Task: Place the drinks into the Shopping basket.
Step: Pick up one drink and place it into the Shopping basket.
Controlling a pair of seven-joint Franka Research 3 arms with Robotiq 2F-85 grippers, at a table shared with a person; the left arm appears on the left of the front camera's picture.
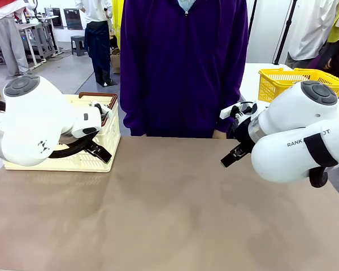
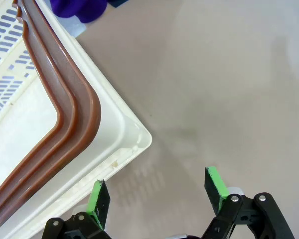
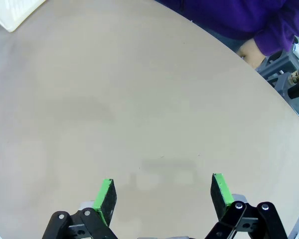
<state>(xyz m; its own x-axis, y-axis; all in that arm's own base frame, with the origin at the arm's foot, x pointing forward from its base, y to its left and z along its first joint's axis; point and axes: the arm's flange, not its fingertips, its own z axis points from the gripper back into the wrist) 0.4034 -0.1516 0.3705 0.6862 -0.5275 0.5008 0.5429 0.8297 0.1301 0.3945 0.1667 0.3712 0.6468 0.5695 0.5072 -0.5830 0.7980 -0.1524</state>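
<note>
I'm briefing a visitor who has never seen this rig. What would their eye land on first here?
Most striking is the person in purple across the table, framed by the white left arm and right arm. Next, the cream, brown-rimmed Shopping basket at the table's left, with the open left gripper by its corner; the right gripper hangs open over the table, and a yellow basket sits far right.

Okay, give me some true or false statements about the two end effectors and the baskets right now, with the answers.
1. The left end effector is open and empty. True.
2. The right end effector grips a can. False: it is open and empty.
3. The cream basket stands on the robot's left. True.
4. The yellow basket is on the robot's left too. False: it is at the far right.
</note>
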